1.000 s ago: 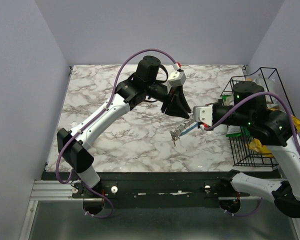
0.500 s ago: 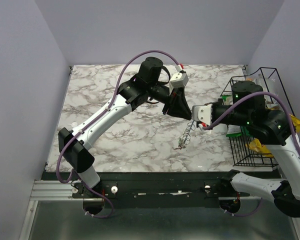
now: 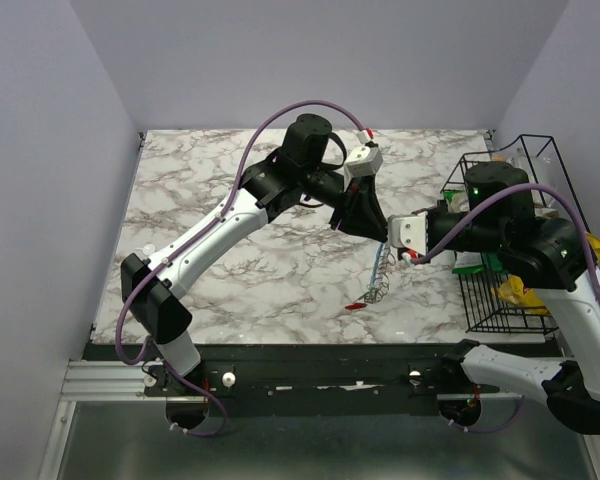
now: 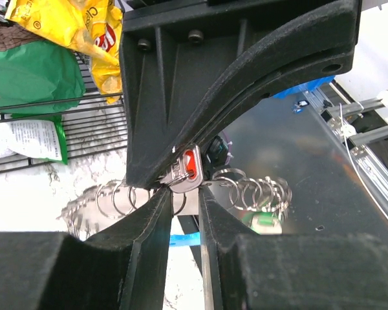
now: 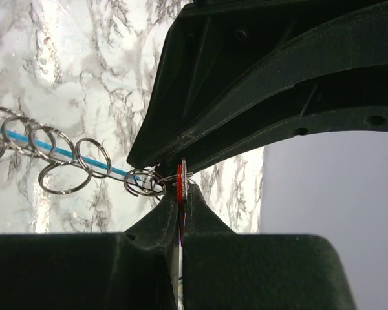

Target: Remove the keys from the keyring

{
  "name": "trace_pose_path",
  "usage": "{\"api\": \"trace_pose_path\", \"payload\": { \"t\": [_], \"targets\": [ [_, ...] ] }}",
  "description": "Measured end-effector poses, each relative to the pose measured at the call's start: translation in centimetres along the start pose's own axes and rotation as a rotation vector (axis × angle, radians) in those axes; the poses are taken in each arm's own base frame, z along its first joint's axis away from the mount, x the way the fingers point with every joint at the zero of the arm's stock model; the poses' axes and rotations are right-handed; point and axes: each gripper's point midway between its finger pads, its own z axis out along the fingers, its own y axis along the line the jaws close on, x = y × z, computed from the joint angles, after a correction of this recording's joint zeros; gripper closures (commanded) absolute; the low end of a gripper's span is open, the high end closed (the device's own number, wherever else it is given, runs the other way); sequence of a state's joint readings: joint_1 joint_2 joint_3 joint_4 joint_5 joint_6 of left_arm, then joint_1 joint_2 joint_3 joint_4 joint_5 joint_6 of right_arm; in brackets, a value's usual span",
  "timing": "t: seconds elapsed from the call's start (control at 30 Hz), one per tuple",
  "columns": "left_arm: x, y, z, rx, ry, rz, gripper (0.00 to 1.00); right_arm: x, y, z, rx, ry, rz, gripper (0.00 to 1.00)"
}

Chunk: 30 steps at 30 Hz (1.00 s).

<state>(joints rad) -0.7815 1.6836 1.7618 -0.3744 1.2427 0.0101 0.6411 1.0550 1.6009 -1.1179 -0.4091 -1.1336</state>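
Since a key slips off only when both it and the ring are steadied, the arms meet above the white marble-patterned table, with the keyring, a chain of silver wire loops on a thin blue strand, hanging beneath them. The right gripper is clamped on a small red-headed key, seen edge-on. The left gripper stands narrowly apart around a neighbouring loop; whether it pinches I cannot tell. Only the left wrist view shows that key's red face; only the overhead view shows another red key at the chain's low end.
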Motion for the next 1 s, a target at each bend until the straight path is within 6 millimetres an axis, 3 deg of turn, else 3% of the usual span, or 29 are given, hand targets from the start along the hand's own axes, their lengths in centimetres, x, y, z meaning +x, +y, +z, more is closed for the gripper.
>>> {"api": "trace_pose_path", "payload": {
  "t": [0.67, 1.0],
  "targets": [
    [-1.0, -0.3, 0.4, -0.002, 0.006, 0.032, 0.67, -1.0, -1.5, -0.5, 0.023, -0.004, 0.06, 0.99],
    [-0.4, 0.6, 1.0, -0.001, 0.009, -0.037, 0.64, 0.4, -1.4, -0.5, 0.032, 0.073, 0.029, 0.99]
  ]
}}
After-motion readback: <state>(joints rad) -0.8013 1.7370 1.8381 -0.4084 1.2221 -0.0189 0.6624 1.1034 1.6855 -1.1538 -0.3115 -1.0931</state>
